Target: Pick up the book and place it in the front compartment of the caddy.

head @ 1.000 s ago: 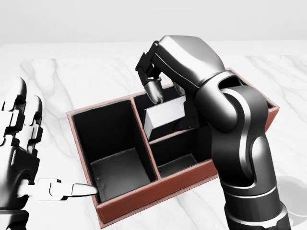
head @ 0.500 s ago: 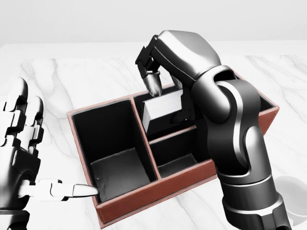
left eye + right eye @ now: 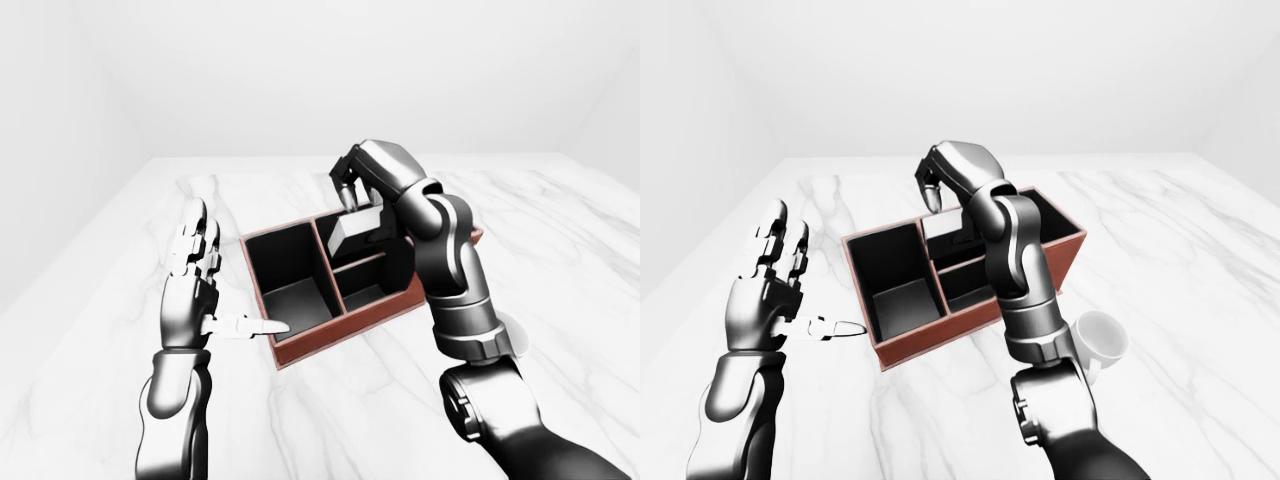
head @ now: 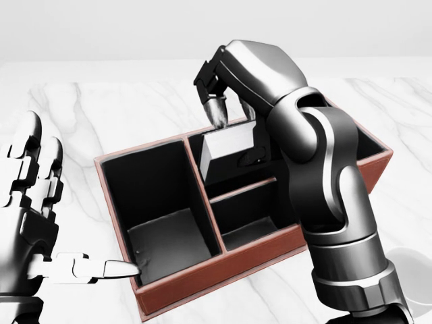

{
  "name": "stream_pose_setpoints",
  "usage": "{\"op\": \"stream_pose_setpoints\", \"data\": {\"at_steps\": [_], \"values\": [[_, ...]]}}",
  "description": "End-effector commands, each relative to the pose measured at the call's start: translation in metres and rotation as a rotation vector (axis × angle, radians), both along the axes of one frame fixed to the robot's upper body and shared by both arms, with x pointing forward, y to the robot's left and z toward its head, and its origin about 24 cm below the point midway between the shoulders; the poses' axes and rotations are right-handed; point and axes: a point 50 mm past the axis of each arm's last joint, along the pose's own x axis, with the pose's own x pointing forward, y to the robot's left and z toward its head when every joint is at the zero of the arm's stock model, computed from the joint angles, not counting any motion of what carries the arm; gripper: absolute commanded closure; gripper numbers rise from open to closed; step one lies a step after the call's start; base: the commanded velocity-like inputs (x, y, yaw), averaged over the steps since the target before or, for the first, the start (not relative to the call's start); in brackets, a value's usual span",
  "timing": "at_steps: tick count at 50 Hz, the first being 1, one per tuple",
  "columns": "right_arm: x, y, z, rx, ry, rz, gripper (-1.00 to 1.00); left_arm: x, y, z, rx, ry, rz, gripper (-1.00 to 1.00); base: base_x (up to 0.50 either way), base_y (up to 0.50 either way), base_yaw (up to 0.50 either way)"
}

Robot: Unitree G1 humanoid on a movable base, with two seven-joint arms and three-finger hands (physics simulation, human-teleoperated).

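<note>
I hold the book (image 4: 229,150), stiff and light, by its top edge in my right hand (image 4: 226,101), fingers clamped, over a caddy (image 4: 202,280) compartment; left hand (image 4: 34,202) splayed

The book (image 4: 228,150) is a small pale grey block, tilted, at the centre of the head view, held in the caddy's upper middle compartment. The caddy (image 4: 223,266) is a reddish-brown box with black compartments, on the marble counter (image 4: 101,115).
</note>
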Motion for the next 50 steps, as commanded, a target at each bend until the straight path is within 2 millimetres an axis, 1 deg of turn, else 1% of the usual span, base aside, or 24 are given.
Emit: {"op": "stream_pose_setpoints", "data": {"at_steps": [1,5,8,18,31,38,50], "values": [[0.008,-0.005,0.002,0.022,-0.019,-0.035,1.00,0.000,0.000,0.000,0.001,0.002,0.001,-1.00,0.00,0.00,0.00],[0.012,-0.006,0.000,0.027,-0.011,-0.044,1.00,0.000,0.000,0.000,0.001,0.000,0.001,-1.00,0.00,0.00,0.00],[0.013,-0.007,0.002,0.025,-0.020,-0.054,1.00,0.000,0.000,0.001,0.001,-0.003,0.001,-1.00,0.00,0.00,0.00],[0.015,0.001,0.003,0.026,-0.021,-0.039,1.00,0.000,0.001,0.001,0.002,-0.003,0.002,-1.00,0.00,0.00,0.00],[0.018,0.007,0.006,0.023,-0.026,-0.036,1.00,0.000,0.001,0.003,0.001,-0.012,0.003,-1.00,0.00,0.00,0.00],[0.024,0.005,0.000,0.032,-0.005,-0.053,1.00,0.000,0.001,0.003,0.001,-0.014,0.003,-1.00,0.00,0.00,0.00],[0.030,0.002,-0.001,0.037,0.007,-0.067,1.00,0.000,0.000,0.000,0.006,0.000,0.001,-1.00,0.00,0.00,0.00]]}}
